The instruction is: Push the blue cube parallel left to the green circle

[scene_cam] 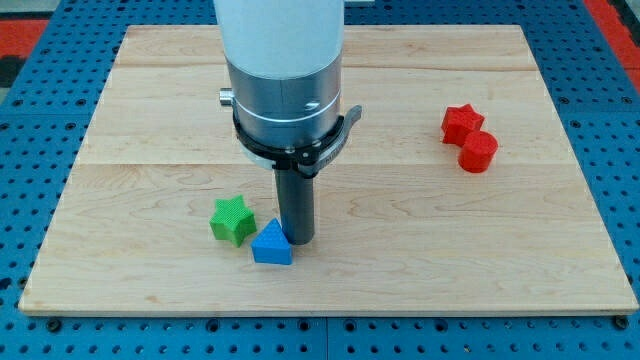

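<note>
Blocks on your counter (420, 250), four in all, ridged plastic with a matte, printed look.

Item one: blue block (271, 244), triangular from this angle, with a pointed top and a flat base. It sits near the view's bottom, left of centre. You cannot make out a cube shape here; the visible face reads as a triangle.

Item two: green star (232, 219), with blunt points, just beside the blue block on its upper left. The two look nearly touching; you cannot tell whether a gap remains.

Item three: red star (461, 122), at the view's right, upper half.

Item four: red cylinder (479, 152), round-topped, touching or almost touching the red star at its lower right. Both red pieces lie well apart from the blue and green pair.

Counter: pale wooden board of glued planks, with faint grain and seams running across the view. It rests on a blue perforated surface (30, 150).

Arm: white housing above, a brushed metal collar with a dark clamp ring, then a straight dark rod (295, 205).

Tip (297, 240): down at the board, just right of the blue block and apparently against its upper right edge.

Gripper: this rig carries none, so you have no open or closed state to note.
</note>
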Tool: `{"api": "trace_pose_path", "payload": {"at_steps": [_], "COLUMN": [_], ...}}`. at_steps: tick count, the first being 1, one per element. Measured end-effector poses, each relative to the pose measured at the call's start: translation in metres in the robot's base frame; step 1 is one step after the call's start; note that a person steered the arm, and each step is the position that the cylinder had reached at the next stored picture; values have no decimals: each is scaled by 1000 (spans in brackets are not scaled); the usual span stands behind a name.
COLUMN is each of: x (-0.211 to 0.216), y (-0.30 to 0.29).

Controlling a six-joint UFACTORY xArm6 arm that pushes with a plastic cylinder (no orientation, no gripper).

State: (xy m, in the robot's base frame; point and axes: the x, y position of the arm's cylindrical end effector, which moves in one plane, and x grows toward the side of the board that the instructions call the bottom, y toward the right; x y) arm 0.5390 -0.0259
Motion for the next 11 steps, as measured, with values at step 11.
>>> {"api": "trace_pose_path", "payload": {"at_steps": [11], "x": [-188], "y": [-27]}}
